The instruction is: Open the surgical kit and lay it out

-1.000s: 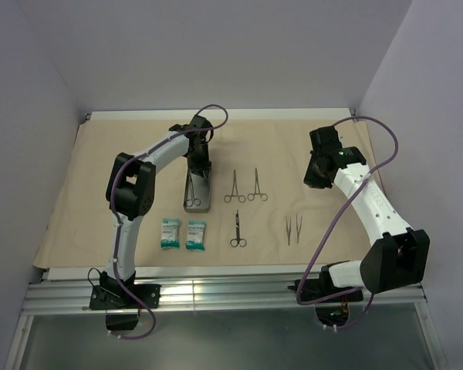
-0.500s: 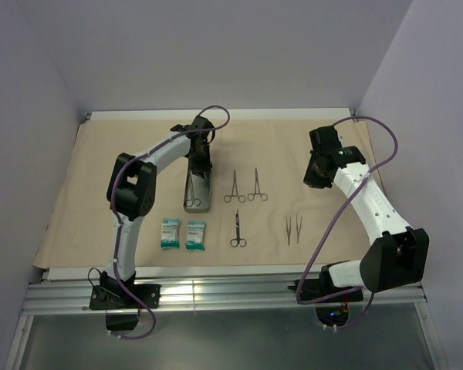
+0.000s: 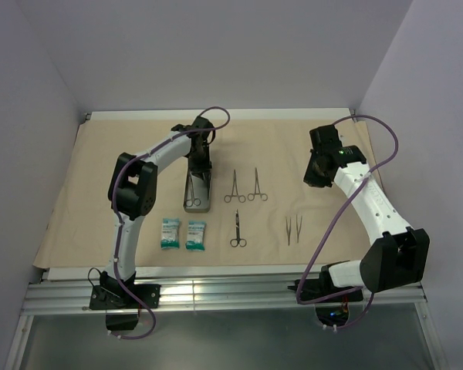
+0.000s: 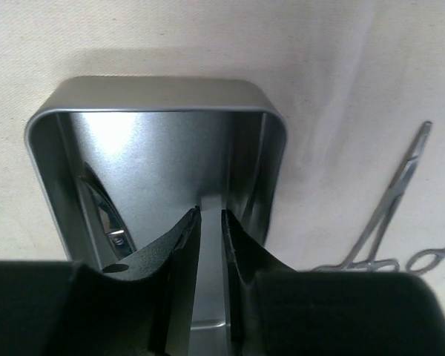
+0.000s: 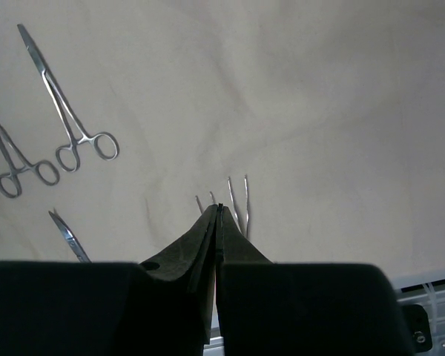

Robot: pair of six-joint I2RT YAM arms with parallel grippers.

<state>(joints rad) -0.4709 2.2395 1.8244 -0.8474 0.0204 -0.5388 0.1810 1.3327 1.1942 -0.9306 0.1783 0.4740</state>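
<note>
Tan wrap (image 3: 100,200) lies spread over the worktop with forceps (image 3: 245,187), scissors (image 3: 238,230), tweezers (image 3: 293,229) and packets (image 3: 170,233) laid out, but one instrument (image 4: 107,222) lies in the tray (image 4: 156,85) at nine o'clock of the forceps, under the narrowly parted left claw (image 4: 210,215); the right claw (image 5: 218,208) is pressed together, empty.

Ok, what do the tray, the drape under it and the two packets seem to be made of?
Tray: metal, probably brushed steel; grey satin sheen with soft reflections on its walls.
Drape: tan, matte, paper-like sheet with faint creases; could be nonwoven.
Packets: teal-and-white printed wrappers, paper or film; too small to tell.
</note>
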